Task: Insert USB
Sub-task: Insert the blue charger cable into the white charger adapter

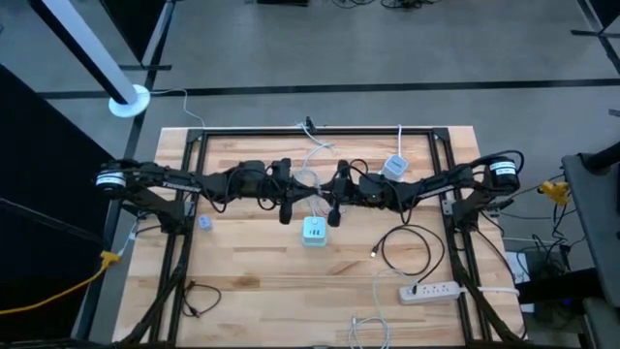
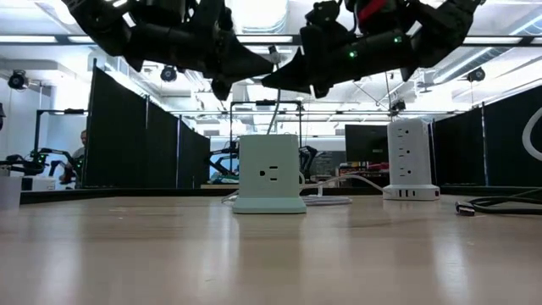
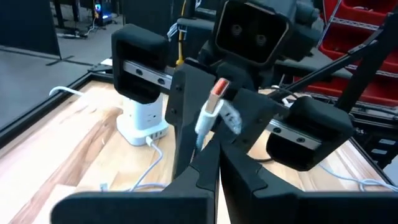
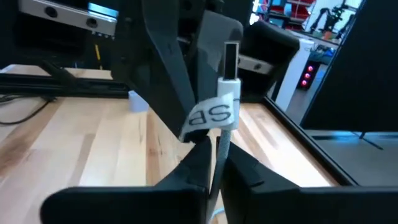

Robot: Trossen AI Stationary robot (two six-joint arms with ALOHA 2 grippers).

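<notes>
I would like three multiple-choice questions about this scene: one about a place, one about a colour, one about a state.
1. Where is the power cube?
A. near the table's middle, under the two grippers
B. at the table's left edge
C. on the floor

2. What colour is the power strip?
A. black
B. white
C. red

3. How are the right gripper fingers?
A. wide open, empty
B. shut on the USB cable
C. shut on the cube

Answers: 1 A, the high view shows it below both grippers. 2 B, it is white on the wood. 3 B, the right wrist view shows the cable pinched between them.
</notes>
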